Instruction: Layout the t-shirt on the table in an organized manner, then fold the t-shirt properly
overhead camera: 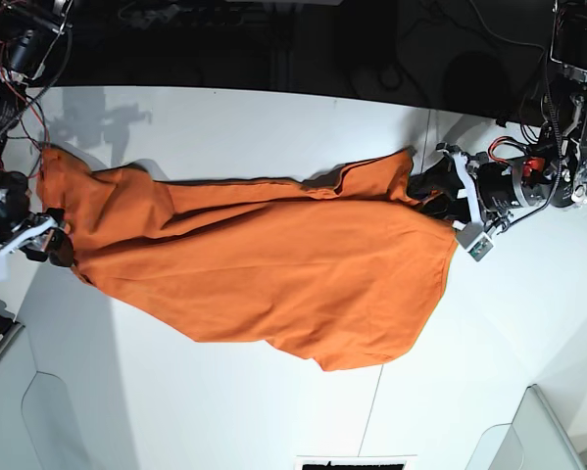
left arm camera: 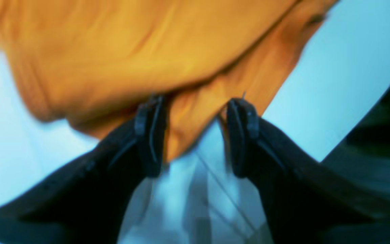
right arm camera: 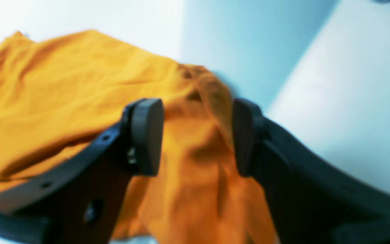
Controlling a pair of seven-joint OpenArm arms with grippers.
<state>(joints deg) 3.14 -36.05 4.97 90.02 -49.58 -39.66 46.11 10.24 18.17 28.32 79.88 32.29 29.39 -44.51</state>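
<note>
The orange t-shirt (overhead camera: 273, 264) lies stretched lengthwise across the white table (overhead camera: 224, 392), wrinkled, with one lobe sagging toward the front. My left gripper (overhead camera: 448, 201) is at the shirt's right end. In the left wrist view it (left arm camera: 196, 105) is open, a corner of the shirt (left arm camera: 130, 51) lies loosely between its fingers, and bare table shows in the gap. My right gripper (overhead camera: 53, 240) is at the shirt's left end. In the right wrist view it (right arm camera: 196, 108) is open, with a bunched fold of the shirt (right arm camera: 63, 95) between its pads, unpinched.
A thin dark seam (overhead camera: 376, 392) runs across the table toward the front edge. Raised white panels sit at the front left (overhead camera: 68, 421) and front right (overhead camera: 538, 431) corners. Beyond the far edge it is dark, with cables (overhead camera: 440, 49).
</note>
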